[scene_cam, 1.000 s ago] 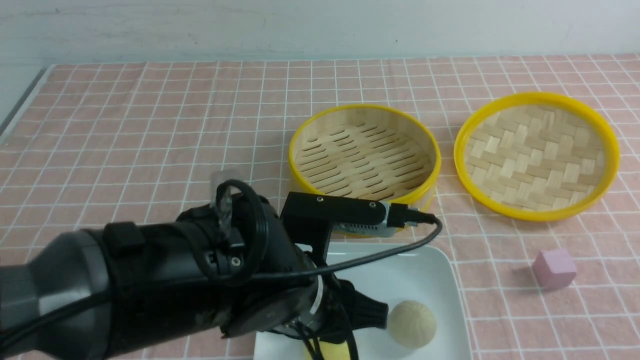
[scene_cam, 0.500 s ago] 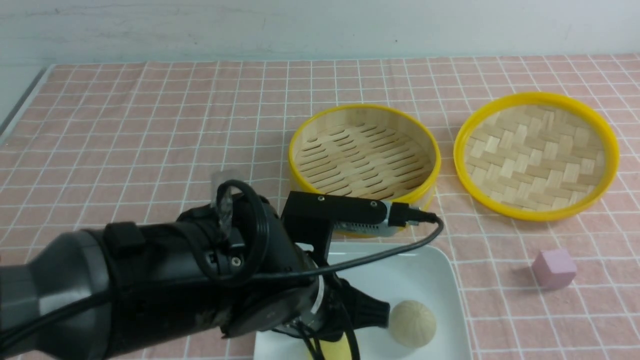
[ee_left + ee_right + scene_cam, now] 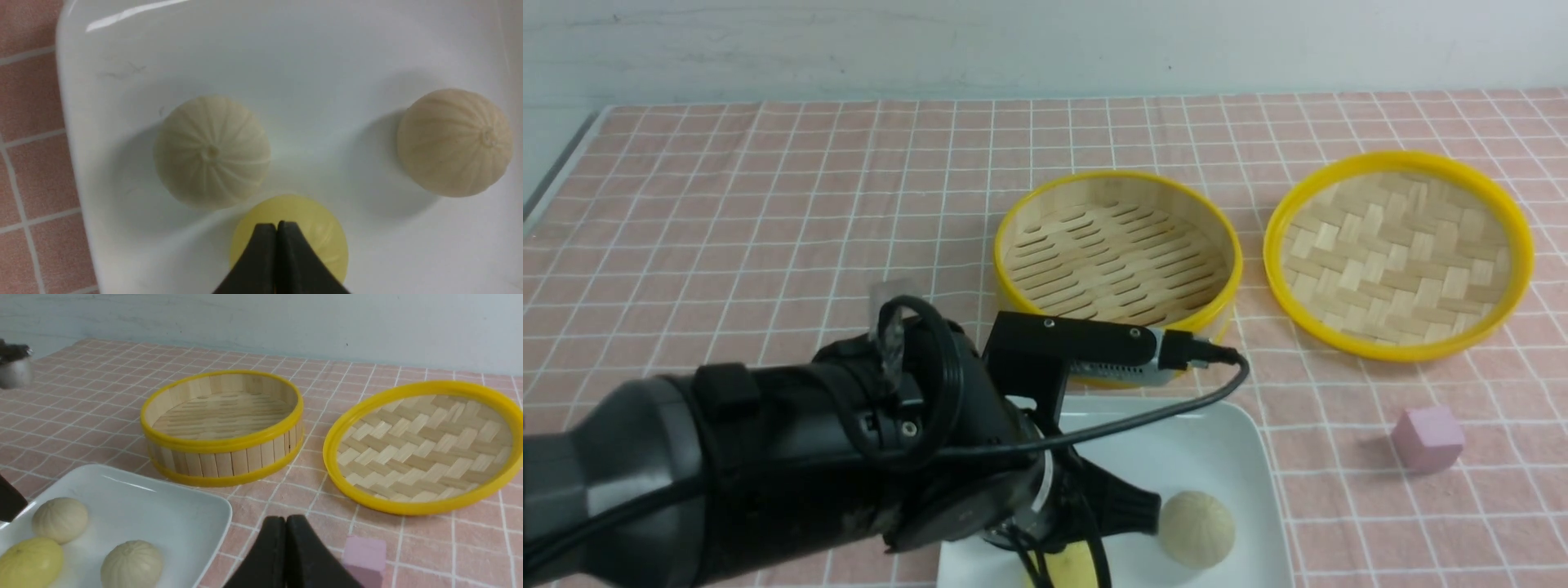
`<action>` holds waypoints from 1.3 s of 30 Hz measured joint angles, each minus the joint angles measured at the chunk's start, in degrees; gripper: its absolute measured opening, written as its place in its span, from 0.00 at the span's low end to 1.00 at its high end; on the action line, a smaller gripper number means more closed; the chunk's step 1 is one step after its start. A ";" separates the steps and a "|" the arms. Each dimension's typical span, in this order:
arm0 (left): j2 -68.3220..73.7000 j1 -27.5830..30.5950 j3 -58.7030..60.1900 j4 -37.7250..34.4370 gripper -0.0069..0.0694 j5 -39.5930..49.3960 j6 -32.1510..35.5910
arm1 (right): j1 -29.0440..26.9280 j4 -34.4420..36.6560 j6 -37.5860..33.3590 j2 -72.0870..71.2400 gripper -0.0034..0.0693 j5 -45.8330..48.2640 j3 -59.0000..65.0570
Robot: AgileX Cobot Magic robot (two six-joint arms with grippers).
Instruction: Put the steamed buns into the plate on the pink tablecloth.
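Soft, even light (rather flat), with a streaky glare on the plate's rim [image 3: 118, 18].

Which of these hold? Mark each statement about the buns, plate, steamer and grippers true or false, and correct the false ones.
1. All three steamed buns are on the white plate. True.
2. The bamboo steamer has a bun in it. False: it is empty.
3. The left gripper is shut. True.
4. The woven lid covers the steamer. False: it lies beside it on the pink tablecloth.
5. The pink cube is on the plate. False: it is on the tablecloth.
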 joint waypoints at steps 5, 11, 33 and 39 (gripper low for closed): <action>-0.74 0.00 0.00 2.27 0.10 0.00 0.00 | -8.69 0.60 0.00 -2.58 0.07 0.81 5.61; -5.45 0.00 0.00 6.00 0.11 0.01 0.00 | -18.62 0.77 0.07 -3.49 0.07 0.12 10.85; -48.63 0.00 19.83 8.74 0.11 -1.63 3.27 | -23.50 1.86 0.07 -3.49 0.11 0.15 10.87; -53.38 0.00 25.80 9.52 0.12 -16.34 1.56 | -23.50 1.86 0.01 -3.49 0.12 0.15 10.87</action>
